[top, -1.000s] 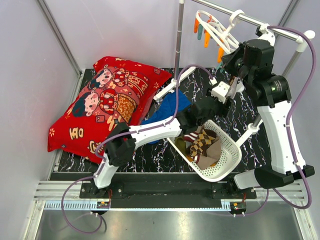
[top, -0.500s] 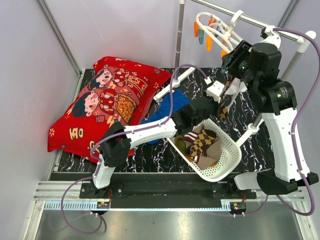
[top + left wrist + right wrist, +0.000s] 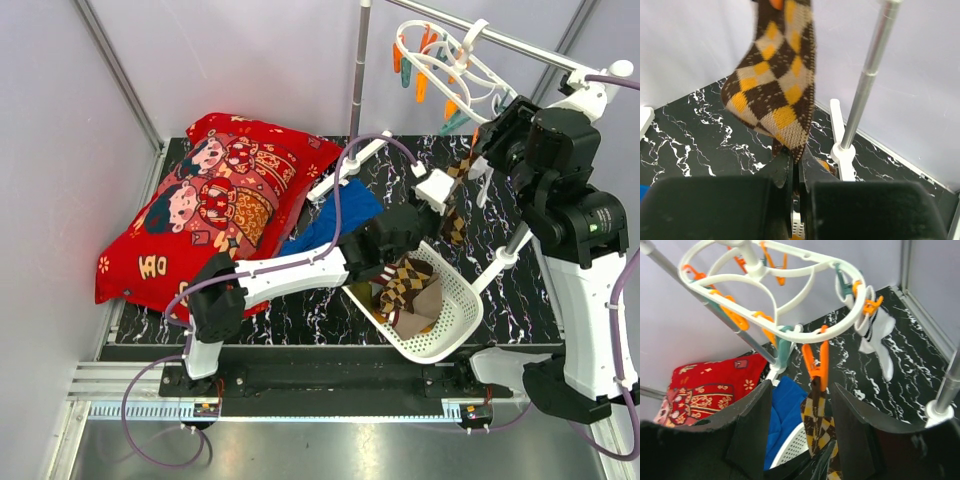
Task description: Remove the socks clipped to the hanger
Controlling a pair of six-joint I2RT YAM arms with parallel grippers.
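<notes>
The white ring hanger [image 3: 771, 276] hangs from the rail with orange and teal pegs; it also shows in the top view [image 3: 440, 55]. An orange peg [image 3: 816, 360] holds a brown checked sock [image 3: 817, 422] that dangles over the basket. My left gripper [image 3: 795, 161] is shut on that sock's [image 3: 775, 95] middle part, seen from above as the left gripper [image 3: 440, 212]. My right gripper [image 3: 802, 387] is open, one finger on each side of the orange peg without touching it. A white sock with dark bands [image 3: 875, 337] stays clipped on the ring's right side.
A white perforated basket [image 3: 462, 312] below holds loose socks [image 3: 405, 285]. A blue cloth [image 3: 335, 222] and a red pillow [image 3: 220, 200] lie to the left. The rack's metal pole [image 3: 865, 85] stands close to the right of the left gripper.
My left gripper has shut on the checked sock's middle part. The right gripper has opened and drawn back up and to the right, and the hanger has swung right.
</notes>
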